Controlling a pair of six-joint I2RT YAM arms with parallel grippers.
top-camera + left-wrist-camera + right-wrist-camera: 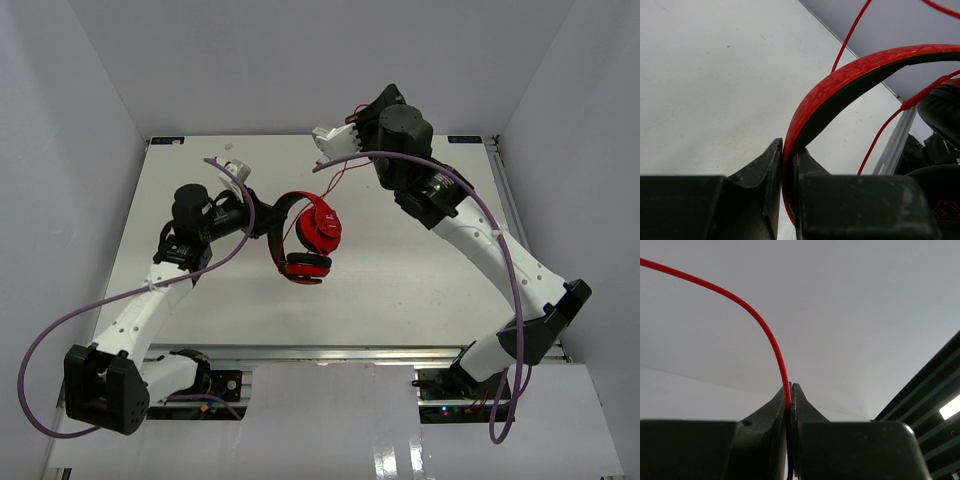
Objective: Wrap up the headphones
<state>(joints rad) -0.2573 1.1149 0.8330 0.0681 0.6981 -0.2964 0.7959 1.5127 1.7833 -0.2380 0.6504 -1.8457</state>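
Observation:
The headphones [310, 235] hang over the middle of the table, with red ear cups and black pads. My left gripper [266, 216] is shut on the headband, which shows in the left wrist view [850, 80] clamped between the jaws of the left gripper [788, 147]. The thin red cable [338, 178] runs up from the ear cups to my right gripper [357, 113], raised near the back wall. In the right wrist view the right gripper [791, 387] is shut on the cable [755, 315], which arcs away to the left. A black ear pad [940, 110] shows at the right of the left wrist view.
The white table [420, 270] is enclosed by white walls at the back and sides. A metal rail [505, 190] runs along its right edge. Purple robot cables [60, 330] loop off both arms.

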